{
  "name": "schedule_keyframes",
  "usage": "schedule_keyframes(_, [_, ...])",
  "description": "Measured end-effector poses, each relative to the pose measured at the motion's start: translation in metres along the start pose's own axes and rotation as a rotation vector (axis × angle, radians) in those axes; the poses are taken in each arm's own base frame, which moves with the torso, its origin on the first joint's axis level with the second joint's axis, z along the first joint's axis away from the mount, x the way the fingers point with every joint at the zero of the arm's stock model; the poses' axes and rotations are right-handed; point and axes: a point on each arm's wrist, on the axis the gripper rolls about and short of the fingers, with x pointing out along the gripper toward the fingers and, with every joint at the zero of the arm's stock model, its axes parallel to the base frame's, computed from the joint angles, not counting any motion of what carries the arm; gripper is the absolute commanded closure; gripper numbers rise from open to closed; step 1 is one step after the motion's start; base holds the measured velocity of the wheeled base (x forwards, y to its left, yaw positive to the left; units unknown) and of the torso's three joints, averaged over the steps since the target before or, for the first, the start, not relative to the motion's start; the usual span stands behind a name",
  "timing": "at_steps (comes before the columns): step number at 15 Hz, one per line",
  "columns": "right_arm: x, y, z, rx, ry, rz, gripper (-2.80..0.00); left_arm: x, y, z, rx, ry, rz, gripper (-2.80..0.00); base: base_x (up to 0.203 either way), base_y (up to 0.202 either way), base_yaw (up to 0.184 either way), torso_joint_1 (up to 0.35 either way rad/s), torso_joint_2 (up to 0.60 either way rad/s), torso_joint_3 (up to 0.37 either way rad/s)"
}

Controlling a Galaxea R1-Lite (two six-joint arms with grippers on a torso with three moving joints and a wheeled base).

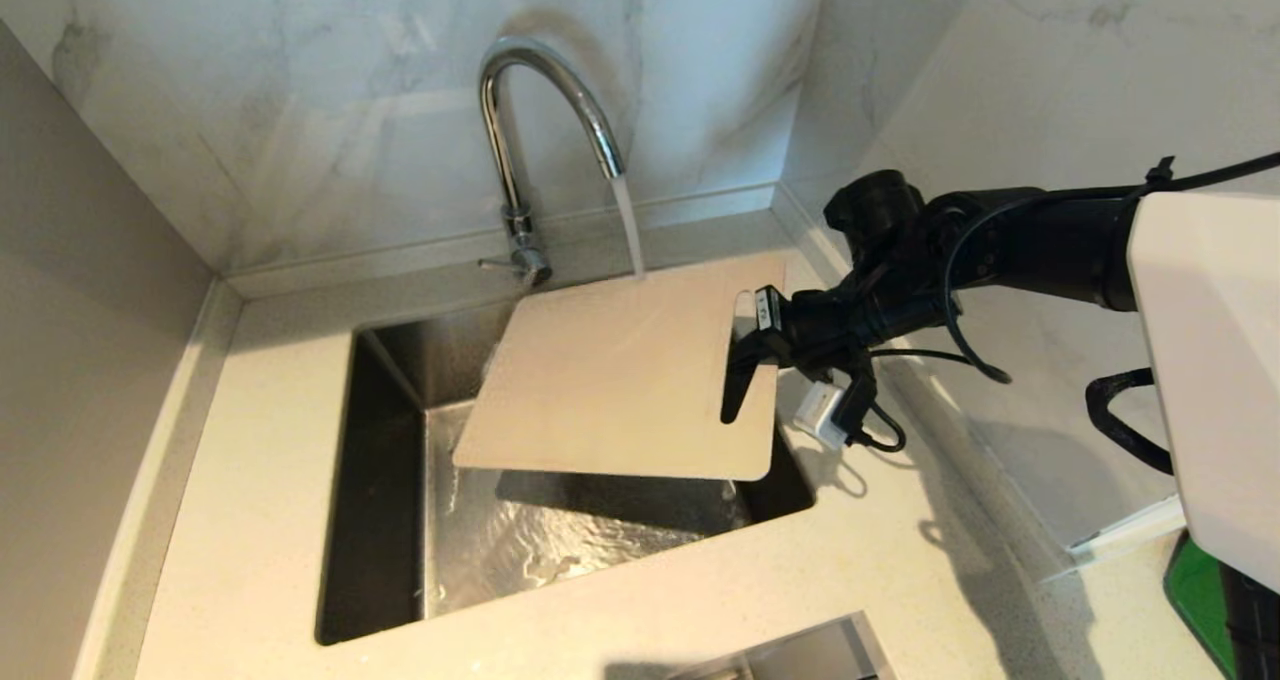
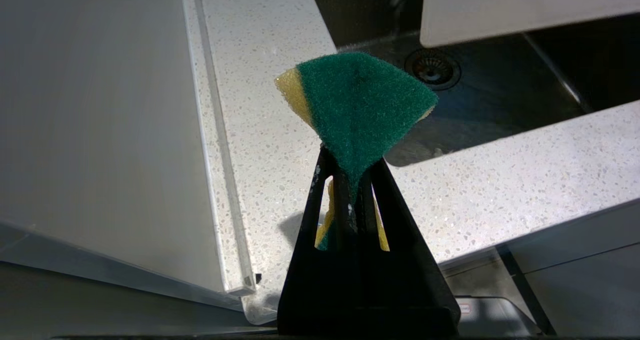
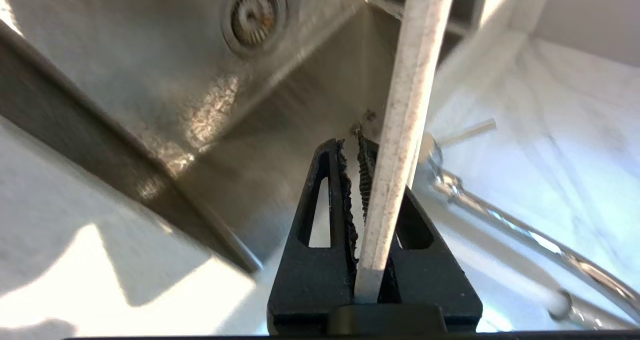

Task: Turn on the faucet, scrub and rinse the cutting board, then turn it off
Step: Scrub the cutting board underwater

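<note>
sink (image 1: 380, 520) partly hidden under cutting board (image 1: 610, 380); right gripper (image 1: 745, 375) jaws pinching it; left gripper (image 2: 350, 190) pinching sponge (image 2: 357, 105).

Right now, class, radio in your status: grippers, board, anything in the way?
Right gripper shut on cutting board, held tilted over sink under running faucet. Left gripper shut on sponge, off beside the sink. Nothing in the way.

kitchen: steel sink (image 1: 385, 480) set in speckled countertop (image 1: 260, 460), chrome faucet (image 1: 520, 140) running, marble-look wall tiles (image 1: 300, 110).
</note>
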Motion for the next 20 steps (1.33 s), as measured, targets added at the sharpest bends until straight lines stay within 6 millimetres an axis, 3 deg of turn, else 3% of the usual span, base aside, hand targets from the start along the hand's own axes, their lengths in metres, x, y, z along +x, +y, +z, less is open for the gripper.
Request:
schedule_keyframes(5, [0.003,0.005,-0.008,-0.036,0.05,-0.011,0.0,0.0,0.0,0.0,0.0,0.0,0.0,0.0,0.0,0.0,0.0,0.0,0.0,0.0])
schedule_keyframes(20, [0.018,0.009,-0.005,-0.032,0.022,-0.019,0.0,0.0,0.0,0.0,0.0,0.0,0.0,0.0,0.0,0.0,0.0,0.0,0.0,0.0])
